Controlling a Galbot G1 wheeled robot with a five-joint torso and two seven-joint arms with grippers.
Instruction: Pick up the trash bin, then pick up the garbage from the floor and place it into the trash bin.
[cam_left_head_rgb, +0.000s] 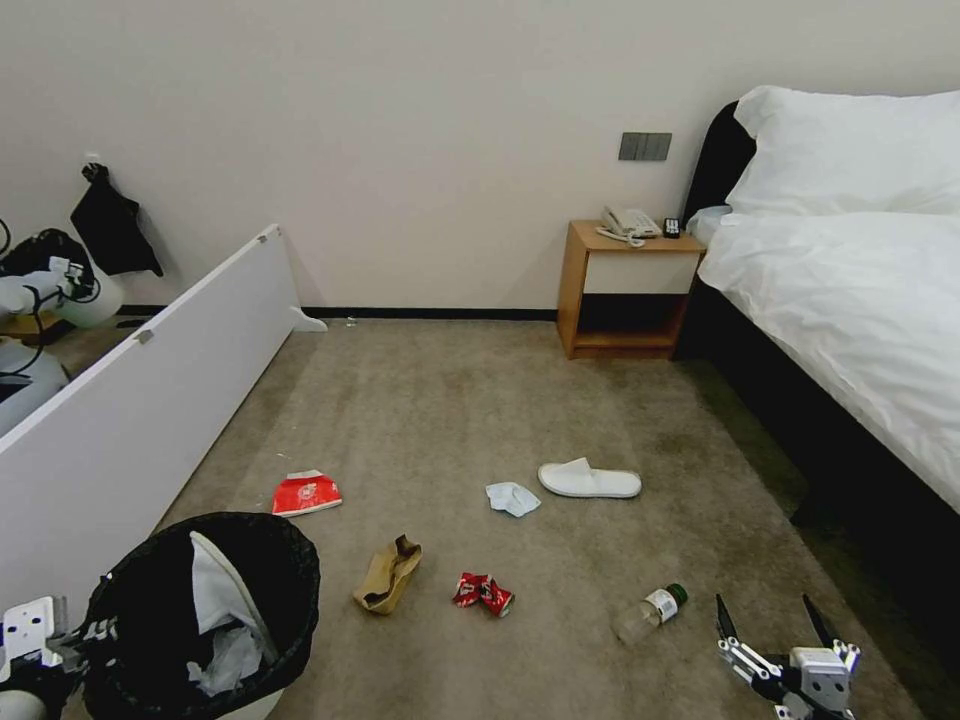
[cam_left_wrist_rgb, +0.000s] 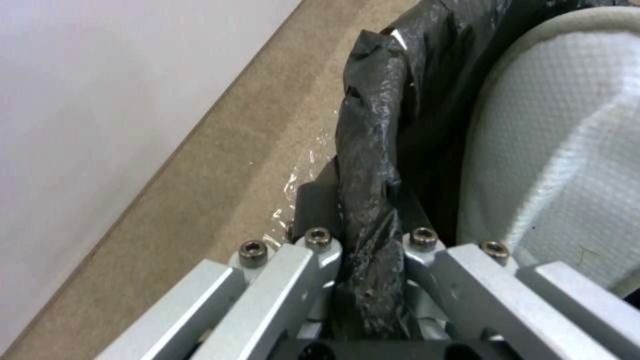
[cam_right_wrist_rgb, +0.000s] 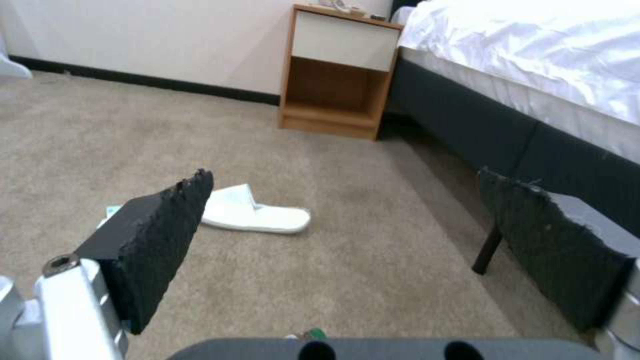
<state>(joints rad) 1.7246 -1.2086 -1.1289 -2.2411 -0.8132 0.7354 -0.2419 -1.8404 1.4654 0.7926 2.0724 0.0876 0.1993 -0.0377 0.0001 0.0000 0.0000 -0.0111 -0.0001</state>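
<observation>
Left tool (cam_left_wrist_rgb: 363, 235) clamps black-lined trash bin (cam_left_head_rgb: 290, 570) rim; white slipper (cam_left_wrist_rgb: 567, 150) inside.

Black-lined trash bin (cam_left_head_rgb: 200, 610), beige floor (cam_left_head_rgb: 450, 420)

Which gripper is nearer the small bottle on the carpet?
Right. The right gripper hangs open just beside the bottle, toward the bed side. The left gripper is across the floor, shut on the trash bin rim.

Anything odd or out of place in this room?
Litter on the floor: red-white packet, brown paper bag, crushed can, bottle, tissue, one slipper. Another slipper sits in the trash bin.
</observation>
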